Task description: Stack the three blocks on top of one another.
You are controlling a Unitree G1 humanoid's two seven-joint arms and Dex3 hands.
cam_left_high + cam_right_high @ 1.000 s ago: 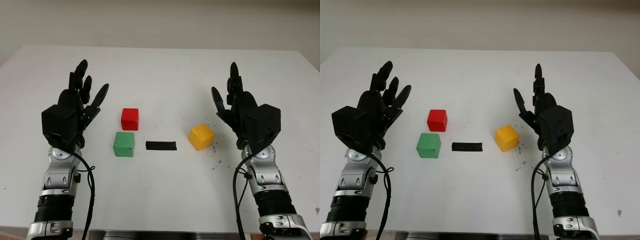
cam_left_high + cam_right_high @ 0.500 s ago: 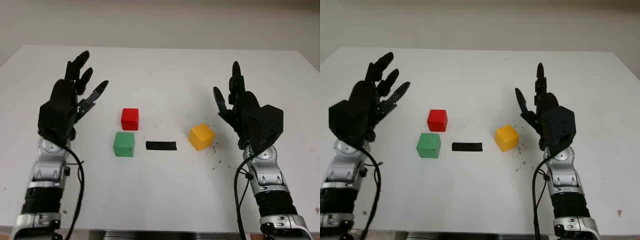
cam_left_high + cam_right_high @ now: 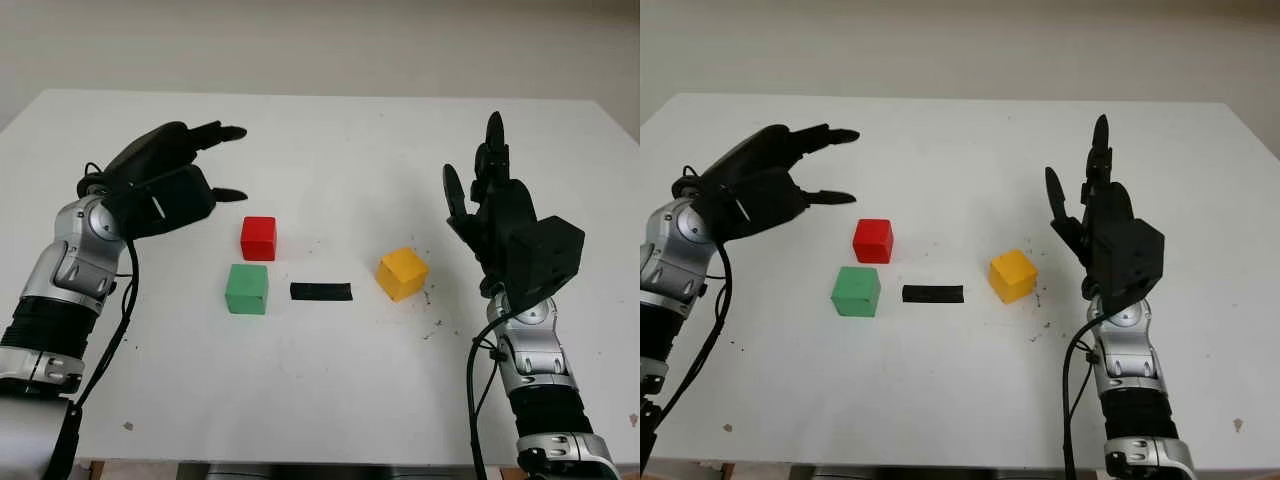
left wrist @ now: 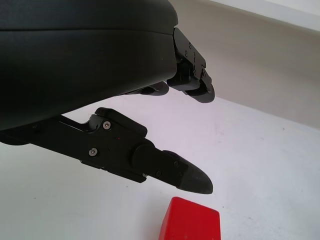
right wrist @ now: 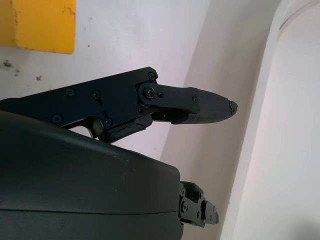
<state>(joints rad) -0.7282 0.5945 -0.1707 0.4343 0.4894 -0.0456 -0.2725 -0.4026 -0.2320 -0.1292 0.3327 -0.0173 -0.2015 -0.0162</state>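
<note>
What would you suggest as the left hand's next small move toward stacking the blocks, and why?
Probably bring the left hand down and right so its open fingers bracket the red block. That hand hovers just left of and above it, holding nothing, and all three blocks, red, green block and yellow block, sit apart on the table. The right hand is open beside the yellow block.

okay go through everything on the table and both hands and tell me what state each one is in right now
Red block: flat on the table, unstacked, untouched.
Green block: on the table just in front of the red block, unstacked.
Yellow block: on the table, turned at an angle, alone.
Black strip: lying flat between green and yellow blocks.
Left hand: open, raised left of the red block.
Right hand: open, right of the yellow block.
</note>
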